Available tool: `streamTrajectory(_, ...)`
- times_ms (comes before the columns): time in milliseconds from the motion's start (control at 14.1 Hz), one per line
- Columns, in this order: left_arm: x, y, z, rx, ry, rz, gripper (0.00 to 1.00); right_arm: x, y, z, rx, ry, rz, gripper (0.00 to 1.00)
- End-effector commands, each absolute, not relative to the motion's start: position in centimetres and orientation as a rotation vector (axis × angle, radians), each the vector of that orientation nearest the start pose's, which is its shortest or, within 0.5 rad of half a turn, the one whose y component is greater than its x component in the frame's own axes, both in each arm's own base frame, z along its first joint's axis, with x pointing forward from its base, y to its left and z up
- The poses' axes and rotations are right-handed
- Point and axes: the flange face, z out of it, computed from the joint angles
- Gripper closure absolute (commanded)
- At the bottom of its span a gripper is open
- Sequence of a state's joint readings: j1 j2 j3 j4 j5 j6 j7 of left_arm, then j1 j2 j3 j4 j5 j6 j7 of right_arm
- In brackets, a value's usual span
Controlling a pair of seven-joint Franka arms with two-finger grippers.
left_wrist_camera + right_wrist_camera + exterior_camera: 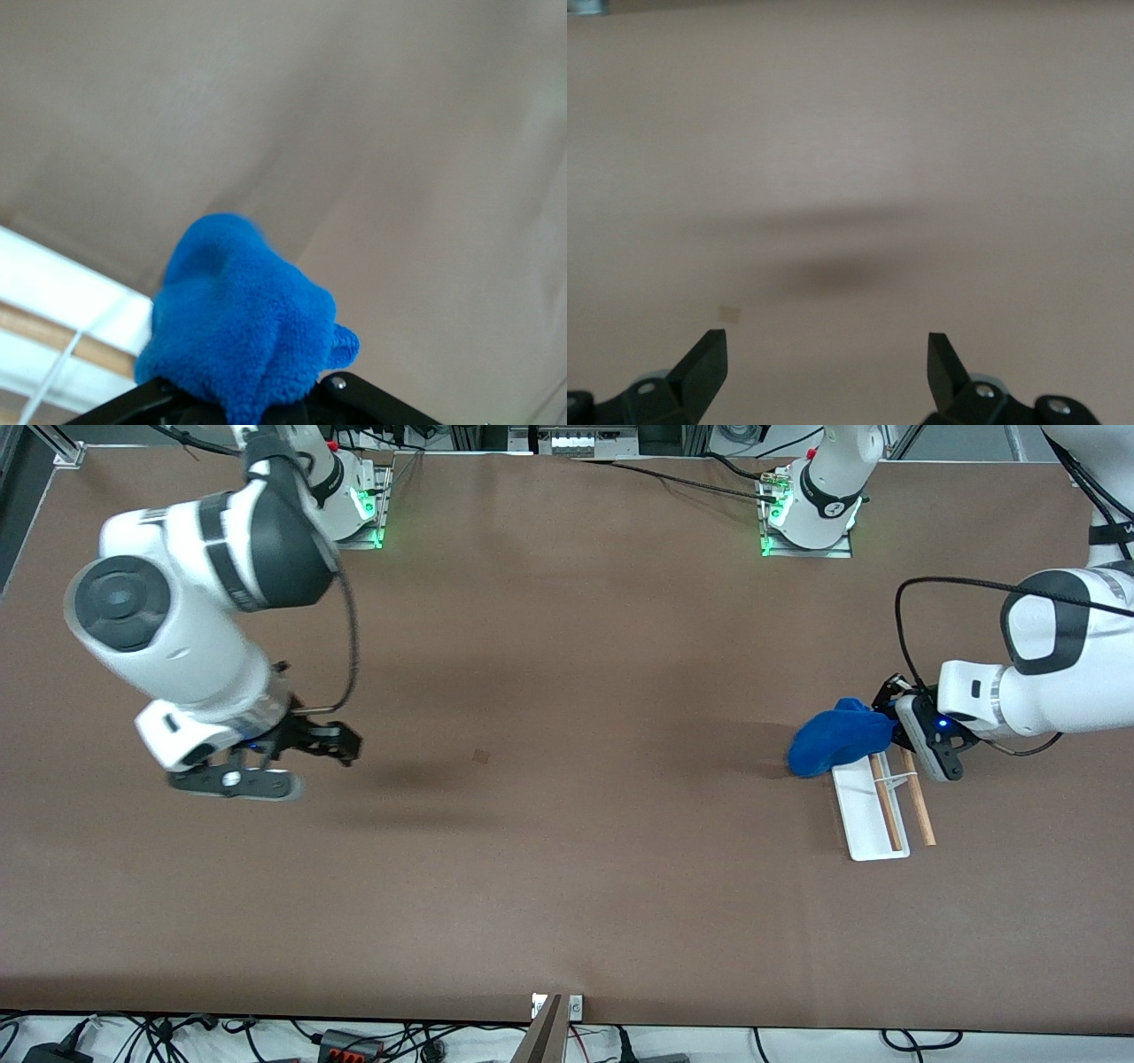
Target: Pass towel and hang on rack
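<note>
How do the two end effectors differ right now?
The left end effector is shut on the towel, at the rack; the right end effector is open and holds nothing. The left hangs over the rack's end, the right over bare table. Both are black and two-fingered.

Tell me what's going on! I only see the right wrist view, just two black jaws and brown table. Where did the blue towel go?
Observer: The left gripper has the towel, jaws shut on it, toward the left arm's end of the table.
Operator: Is it on the rack already?
Observer: Not hung yet. The towel is bunched over the end of the rack that is farther from the front camera, and both wooden rods show bare below it.
Operator: And my arm, where is it?
Observer: The right gripper is moving with open jaws over bare table at the right arm's end, well apart from the towel and rack.
</note>
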State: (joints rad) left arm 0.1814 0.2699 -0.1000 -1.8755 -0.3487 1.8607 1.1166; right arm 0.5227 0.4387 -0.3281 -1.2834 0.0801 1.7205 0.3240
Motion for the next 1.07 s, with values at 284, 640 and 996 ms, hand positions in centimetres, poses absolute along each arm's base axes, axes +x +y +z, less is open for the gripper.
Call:
streamTrajectory(284,61.6,9.4,34.3,-3.19,1.421,0.145,1.0,66.4,10.5,53.9,-3.151,0.308,-0.068,0.0)
streamTrajectory(640,62.2,14.2,31.8,-3.163,1.35,0.171,1.0,66.1,0.5,56.7,-3.145,0.179,-0.115,0.0)
streamTrajectory(996,63.0,15.5,28.9,-3.135,1.394,0.108,0.98,64.2,-4.5,59.4,-3.109,0.11,-0.112,0.0)
